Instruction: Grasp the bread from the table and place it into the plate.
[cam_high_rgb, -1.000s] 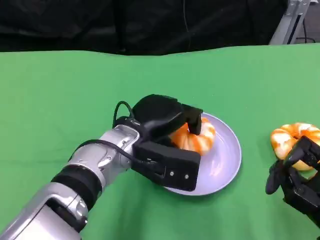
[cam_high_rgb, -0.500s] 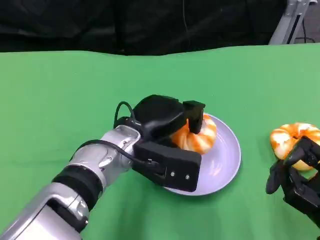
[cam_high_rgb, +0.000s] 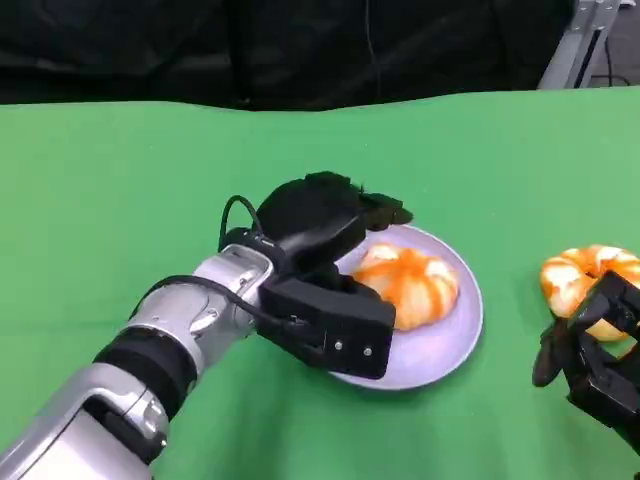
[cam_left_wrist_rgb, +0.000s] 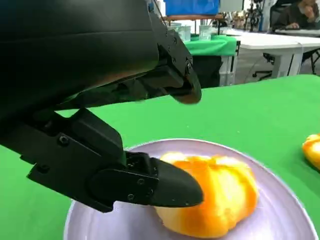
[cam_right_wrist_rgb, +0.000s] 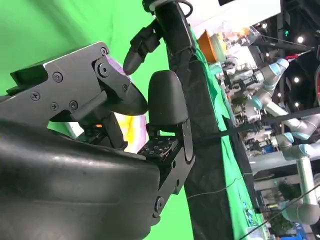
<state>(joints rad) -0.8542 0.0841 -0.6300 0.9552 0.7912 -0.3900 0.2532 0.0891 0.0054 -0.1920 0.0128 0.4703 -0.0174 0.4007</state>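
Left hand (cam_high_rgb: 325, 255) has let go since the earlier head frames — its fingers were wrapped on the bread (cam_high_rgb: 410, 285), now they're spread apart and lifted off toward 10 o'clock of the plate (cam_high_rgb: 455, 340). Bread has settled flat on the plate, slightly right of where it was held. Left wrist view confirms: bread (cam_left_wrist_rgb: 215, 195) lies on the plate (cam_left_wrist_rgb: 285, 210), one finger close beside it, the other up and clear, nothing gripped.

At 3 o'clock of the plate, well apart from it, a second bread (cam_high_rgb: 580, 280) sits on the green table (cam_high_rgb: 120, 200). Right hand (cam_high_rgb: 595, 355) is just in front of it, unmoved — fingers look partly curled, can't tell if they touch it.

Progress call: first bread placed, done. Left, as I read it: retract the left hand, then second bread.
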